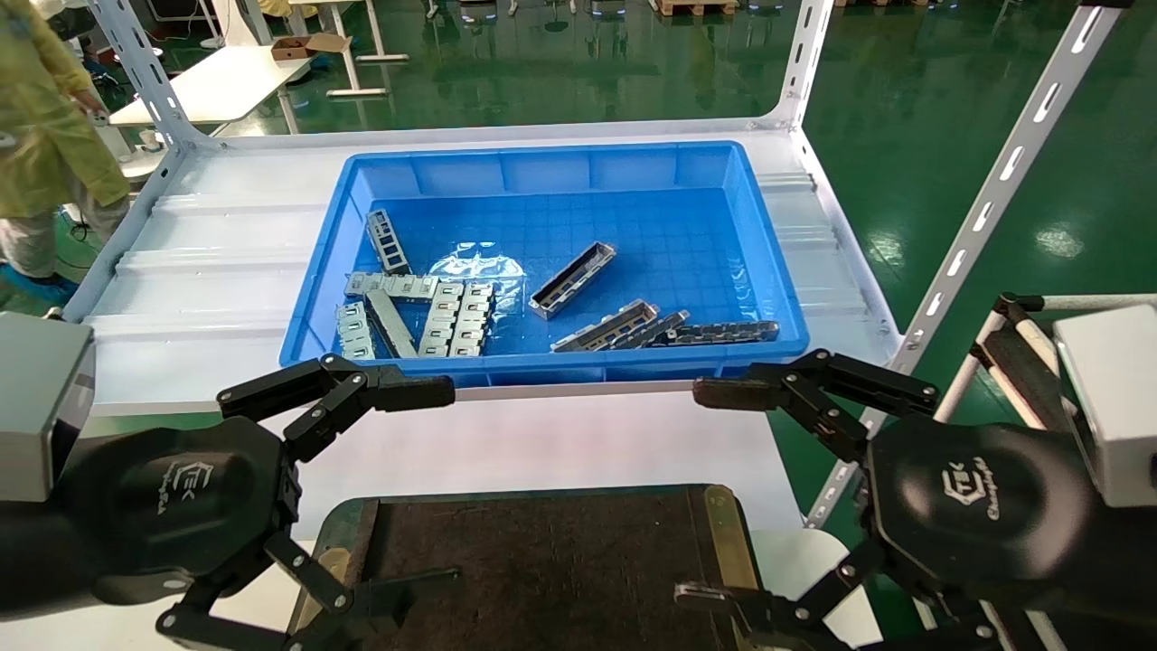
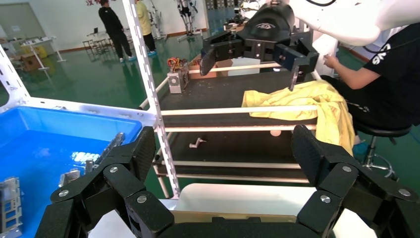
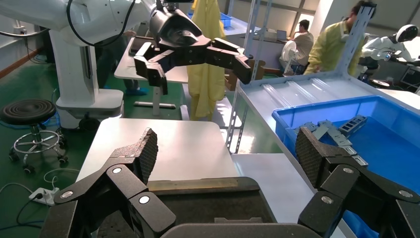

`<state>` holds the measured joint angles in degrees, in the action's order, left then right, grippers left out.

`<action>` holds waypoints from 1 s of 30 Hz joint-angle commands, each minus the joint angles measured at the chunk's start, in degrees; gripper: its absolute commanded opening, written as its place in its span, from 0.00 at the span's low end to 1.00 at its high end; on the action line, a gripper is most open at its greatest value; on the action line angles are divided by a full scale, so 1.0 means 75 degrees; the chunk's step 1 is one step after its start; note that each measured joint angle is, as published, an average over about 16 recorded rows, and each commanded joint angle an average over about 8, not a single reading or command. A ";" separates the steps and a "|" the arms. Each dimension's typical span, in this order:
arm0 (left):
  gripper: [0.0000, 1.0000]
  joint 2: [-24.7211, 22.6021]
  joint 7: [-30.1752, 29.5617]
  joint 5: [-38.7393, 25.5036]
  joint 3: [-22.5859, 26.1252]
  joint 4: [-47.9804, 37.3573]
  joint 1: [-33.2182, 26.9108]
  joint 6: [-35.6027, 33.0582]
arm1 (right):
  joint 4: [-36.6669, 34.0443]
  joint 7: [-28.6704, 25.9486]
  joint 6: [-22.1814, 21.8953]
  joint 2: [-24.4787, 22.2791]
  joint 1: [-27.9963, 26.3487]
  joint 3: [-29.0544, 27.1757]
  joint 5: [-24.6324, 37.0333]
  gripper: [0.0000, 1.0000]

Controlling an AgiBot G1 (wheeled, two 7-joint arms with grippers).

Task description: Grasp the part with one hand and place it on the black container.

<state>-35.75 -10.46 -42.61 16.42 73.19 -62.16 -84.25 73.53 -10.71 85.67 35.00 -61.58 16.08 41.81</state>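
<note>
Head view: my left tool [image 1: 411, 484] is hovering wide open, lower left, over the black container [image 1: 542, 561]; the part [image 1: 572, 279] is lying mid-frame in the blue bin [image 1: 316, 289].

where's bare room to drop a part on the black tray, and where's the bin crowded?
The black container looks bare across its middle, between the left gripper and right gripper, both open at its sides. In the blue bin, the far half is mostly bare; flat strips and the part crowd the near half.
</note>
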 commanded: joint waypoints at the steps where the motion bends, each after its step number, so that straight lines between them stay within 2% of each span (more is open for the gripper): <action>1: 1.00 -0.0023 0.0013 -0.0024 0.0001 -0.0006 -0.0016 0.0042 | -0.0001 0.0001 0.0001 0.0000 -0.0001 0.0001 -0.0001 1.00; 14: 1.00 -0.0624 0.0136 -0.0910 0.0296 -0.0233 -0.0476 0.0844 | -0.0003 0.0005 -0.0002 -0.0003 -0.0003 0.0009 -0.0006 1.00; 23: 1.00 -0.1415 0.0133 -0.2020 0.0783 -0.0890 -0.1177 0.1646 | -0.0003 0.0008 -0.0004 -0.0005 -0.0005 0.0014 -0.0009 1.00; 30: 1.00 -0.2202 0.0213 -0.2971 0.1228 -0.1862 -0.1955 0.2218 | -0.0003 0.0010 -0.0006 -0.0007 -0.0005 0.0018 -0.0012 1.00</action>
<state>-52.48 -8.66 -64.70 25.50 58.48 -76.87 -67.41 73.50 -10.64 85.63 34.95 -61.63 16.22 41.73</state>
